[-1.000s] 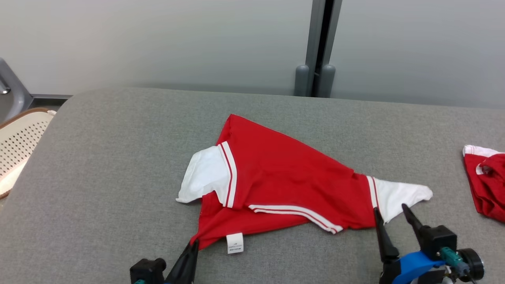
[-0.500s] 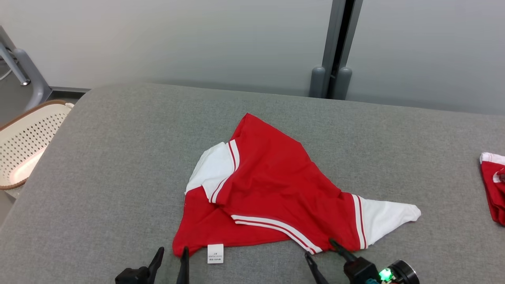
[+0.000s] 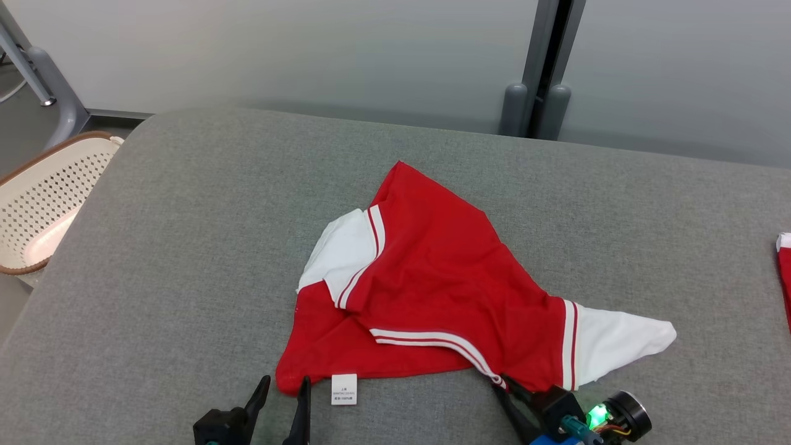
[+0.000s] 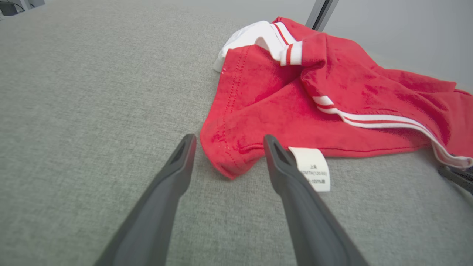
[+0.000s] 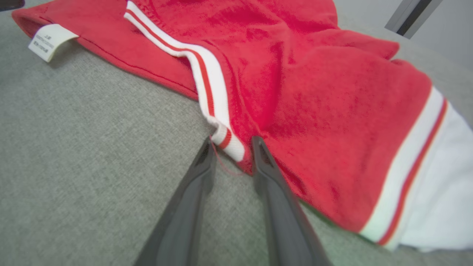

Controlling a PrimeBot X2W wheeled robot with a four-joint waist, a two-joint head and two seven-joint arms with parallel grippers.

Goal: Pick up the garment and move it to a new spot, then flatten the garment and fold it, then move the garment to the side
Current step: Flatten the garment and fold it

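1. A second red piece (image 3: 785, 272) is cut off at the right edge.
2. One garment (image 3: 445, 278) lies mid-table (image 3: 154, 247).
3. Left claw (image 4: 230, 137) spread around its corner; right claw (image 5: 231, 145) narrowly parted around striped hem (image 5: 207, 81).

Left gripper (image 3: 285, 387), lower left of the head view: two dark fingers spread wide, tips forward and low. Right gripper (image 3: 503, 384), lower right: fingers drawn closer, a narrow gap between the tips, angled up and left in that view.
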